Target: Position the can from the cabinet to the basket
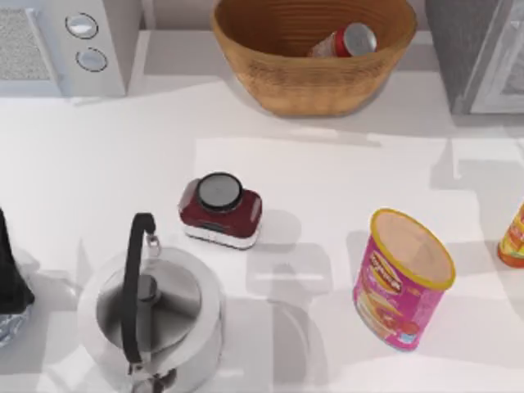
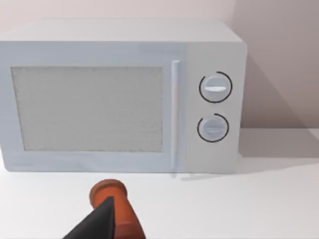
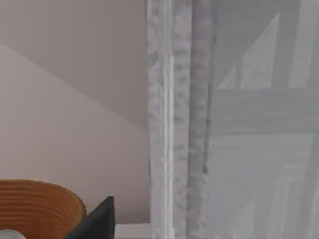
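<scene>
Can tilted inside basket; apart from fingers

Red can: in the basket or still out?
In. The can lies tipped on its side inside the basket, silver top facing up and toward the cabinet.

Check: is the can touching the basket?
Touching. The top view shows the can lying tilted inside the basket, leaning on the inner wall with no gap.
</scene>
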Controlling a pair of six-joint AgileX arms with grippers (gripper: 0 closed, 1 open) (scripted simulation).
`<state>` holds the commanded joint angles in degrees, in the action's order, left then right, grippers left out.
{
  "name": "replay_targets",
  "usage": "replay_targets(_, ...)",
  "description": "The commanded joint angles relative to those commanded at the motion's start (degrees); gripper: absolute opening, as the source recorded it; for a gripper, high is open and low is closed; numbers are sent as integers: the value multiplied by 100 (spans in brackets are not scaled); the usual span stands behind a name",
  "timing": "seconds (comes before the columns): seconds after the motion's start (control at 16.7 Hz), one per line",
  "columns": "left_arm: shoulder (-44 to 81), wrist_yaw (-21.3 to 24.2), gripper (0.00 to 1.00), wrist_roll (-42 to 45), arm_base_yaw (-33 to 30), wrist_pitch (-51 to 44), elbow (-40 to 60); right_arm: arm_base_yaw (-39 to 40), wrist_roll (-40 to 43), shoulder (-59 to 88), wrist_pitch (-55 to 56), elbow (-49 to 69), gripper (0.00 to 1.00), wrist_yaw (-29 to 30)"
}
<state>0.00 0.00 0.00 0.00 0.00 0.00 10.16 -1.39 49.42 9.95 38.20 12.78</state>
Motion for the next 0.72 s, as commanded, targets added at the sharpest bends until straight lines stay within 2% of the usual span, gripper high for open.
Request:
replay_targets(0.42, 0, 0, 100, 0, 0, 0, 0, -758, 102, -3730, -741, -2803, 100, -930)
replay_targets(0.72, 0, 0, 100, 0, 0, 0, 0, -1005, 137, -4889, -985, -3775, 100, -1263)
